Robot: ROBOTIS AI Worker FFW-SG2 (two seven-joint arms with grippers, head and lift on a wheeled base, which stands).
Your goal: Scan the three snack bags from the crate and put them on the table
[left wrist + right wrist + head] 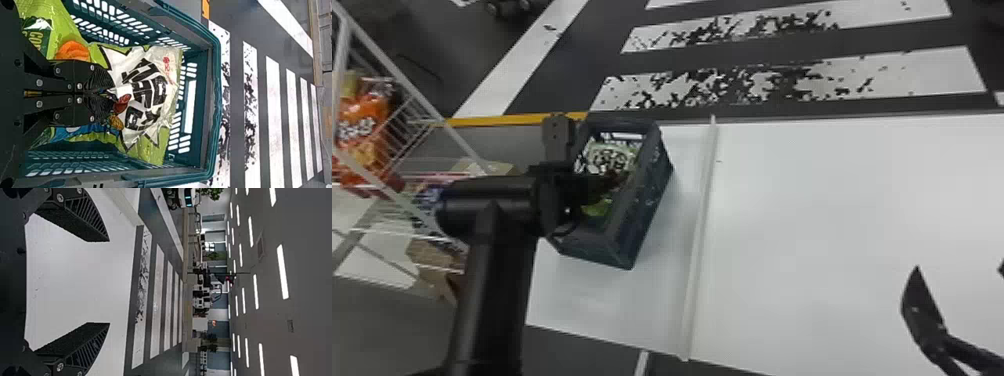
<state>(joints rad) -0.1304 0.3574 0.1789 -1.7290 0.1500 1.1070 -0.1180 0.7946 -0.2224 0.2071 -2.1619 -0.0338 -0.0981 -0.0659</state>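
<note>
In the head view my left gripper (604, 185) reaches down inside the dark crate (644, 200), over a white-and-green snack bag (609, 156). The left wrist view has the left gripper (111, 93) shut on this snack bag (150, 98), its film creased at the fingertips. A green bag with an orange patch (72, 33) and a blue-and-green bag (84, 132) lie partly under the fingers in the crate (214, 109). Over the white table at the right stands my right gripper (959, 269); in its wrist view the right gripper (109, 282) is open and holds nothing.
The crate stands on the left part of the white table (822, 210), left of a raised strip (699, 235). A white wire rack (407, 100) with orange snack bags (362, 130) and other goods stands at the far left. Striped floor lies beyond the table.
</note>
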